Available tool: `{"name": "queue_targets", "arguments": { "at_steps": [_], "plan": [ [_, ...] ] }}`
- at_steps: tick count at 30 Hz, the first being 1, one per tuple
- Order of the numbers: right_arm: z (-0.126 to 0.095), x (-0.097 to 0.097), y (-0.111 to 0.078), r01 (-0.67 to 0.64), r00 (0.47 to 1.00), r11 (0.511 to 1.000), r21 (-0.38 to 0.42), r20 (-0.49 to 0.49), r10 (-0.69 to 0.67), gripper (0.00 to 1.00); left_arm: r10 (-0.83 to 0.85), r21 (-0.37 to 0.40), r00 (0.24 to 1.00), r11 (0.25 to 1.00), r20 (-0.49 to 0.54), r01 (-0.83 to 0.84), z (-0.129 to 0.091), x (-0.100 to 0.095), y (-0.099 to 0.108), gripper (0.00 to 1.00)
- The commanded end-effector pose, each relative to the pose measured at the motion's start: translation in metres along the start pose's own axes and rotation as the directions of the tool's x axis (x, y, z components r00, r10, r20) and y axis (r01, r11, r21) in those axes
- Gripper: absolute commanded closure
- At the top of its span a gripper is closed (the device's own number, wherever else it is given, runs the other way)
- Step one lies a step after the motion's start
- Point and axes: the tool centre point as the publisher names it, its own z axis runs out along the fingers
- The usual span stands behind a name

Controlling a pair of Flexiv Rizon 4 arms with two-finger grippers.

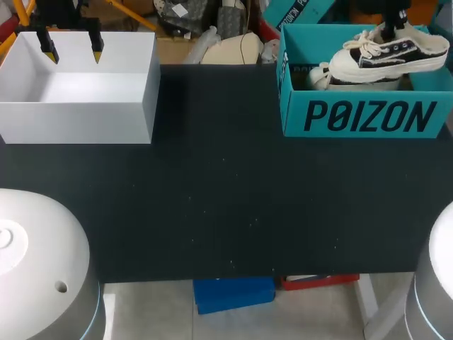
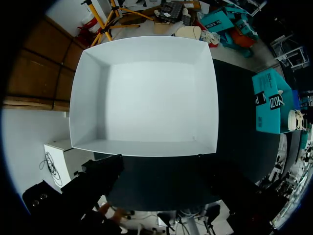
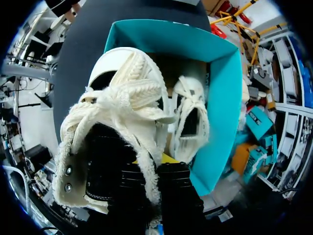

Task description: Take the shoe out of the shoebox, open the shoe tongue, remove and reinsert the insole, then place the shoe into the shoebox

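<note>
A black and cream lace-up shoe (image 1: 389,53) hangs tilted just above the teal shoebox (image 1: 368,117) at the back right. My right gripper (image 1: 391,28) is shut on the side edge of its opening. In the right wrist view the shoe (image 3: 127,112) fills the space ahead of the gripper (image 3: 156,181), whose fingers pinch the fleecy edge. A second cream shoe (image 3: 190,117) lies inside the shoebox (image 3: 225,98); it also shows in the head view (image 1: 318,74). My left gripper (image 1: 72,53) hovers open and empty over the white box (image 1: 78,120) at the back left.
The white box (image 2: 146,44) is empty and fills the left wrist view ahead of the open left gripper (image 2: 161,186). The black table (image 1: 226,198) stretches between the two boxes to the front edge.
</note>
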Motion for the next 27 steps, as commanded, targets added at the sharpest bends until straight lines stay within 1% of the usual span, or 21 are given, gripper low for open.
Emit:
{"name": "queue_targets", "arguments": {
  "at_steps": [1, 4, 7, 9, 11, 12, 14, 16, 17, 18, 19, 23, 25, 27],
  "plan": [
    [-0.096, 0.035, 0.017, -0.001, 0.999, 0.999, 0.039, 0.044, -0.001, 1.0, 0.0, 0.0, 1.0, 1.0, 0.0, 0.0, 0.0, 0.0, 0.0, 0.0],
    [-0.114, 0.054, 0.034, 0.008, 0.997, 0.998, 0.06, 0.077, -0.012, 1.0, 0.0, 0.0, 1.0, 1.0, 0.0, 0.0, 0.0, 0.0, 0.0, 0.0],
    [-0.124, 0.077, 0.056, 0.0, 0.995, 0.999, 0.049, 0.103, -0.005, 1.0, 0.0, 0.0, 1.0, 1.0, 0.0, 0.0, 0.0, 0.0, 0.0, 0.0],
    [-0.129, 0.094, 0.074, 0.01, 0.993, 0.999, 0.037, 0.118, -0.014, 1.0, 0.0, 0.0, 1.0, 1.0, 0.0, 0.0, 0.0, 0.0, 0.0, 0.0],
    [-0.131, 0.112, 0.094, 0.033, 0.99, 0.998, 0.053, 0.132, -0.04, 1.0, 0.0, 0.0, 1.0, 1.0, 0.0, 0.0, 0.0, 0.0, 0.0, 0.0],
    [-0.131, 0.12, 0.103, 0.033, 0.991, 0.999, 0.042, 0.126, -0.038, 1.0, 0.0, 0.0, 1.0, 1.0, 0.0, 0.0, 0.0, 0.0, 0.0, 0.0],
    [-0.127, 0.135, 0.121, 0.027, 0.992, 0.999, 0.045, 0.124, -0.032, 1.0, 0.0, 0.0, 1.0, 1.0, 0.0, 0.0, 0.0, 0.0, 0.0, 0.0],
    [-0.12, 0.148, 0.143, 0.009, 0.994, 1.0, 0.029, 0.107, -0.012, 1.0, 0.0, 0.0, 1.0, 1.0, 0.0, 0.0, 0.0, 0.0, 0.0, 0.0],
    [-0.116, 0.153, 0.154, 0.009, 0.995, 0.999, 0.035, 0.103, -0.013, 1.0, 0.0, 0.0, 1.0, 1.0, 0.0, 0.0, 0.0, 0.0, 0.0, 0.0],
    [-0.112, 0.158, 0.165, 0.011, 0.996, 0.999, 0.041, 0.093, -0.015, 1.0, 0.0, 0.0, 1.0, 1.0, 0.0, 0.0, 0.0, 0.0, 0.0, 0.0],
    [-0.107, 0.162, 0.177, -0.002, 0.996, 1.0, 0.025, 0.084, 0.0, 1.0, 0.0, 0.0, 1.0, 1.0, 0.0, 0.0, 0.0, 0.0, 0.0, 0.0],
    [-0.091, 0.177, 0.224, -0.015, 0.998, 1.0, 0.013, 0.061, 0.014, 1.0, 0.0, 0.0, 1.0, 1.0, 0.0, 0.0, 0.0, 0.0, 0.0, 0.0],
    [-0.082, 0.183, 0.249, -0.012, 0.999, 1.0, -0.003, 0.052, 0.012, 1.0, 0.0, 0.0, 1.0, 1.0, 0.0, 0.0, 0.0, 0.0, 0.0, 0.0],
    [-0.078, 0.189, 0.275, -0.001, 0.999, 0.999, -0.033, 0.044, 0.003, 1.0, 0.0, 0.0, 1.0, 1.0, 0.0, 0.0, 0.0, 0.0, 0.0, 0.0]
  ]
}}
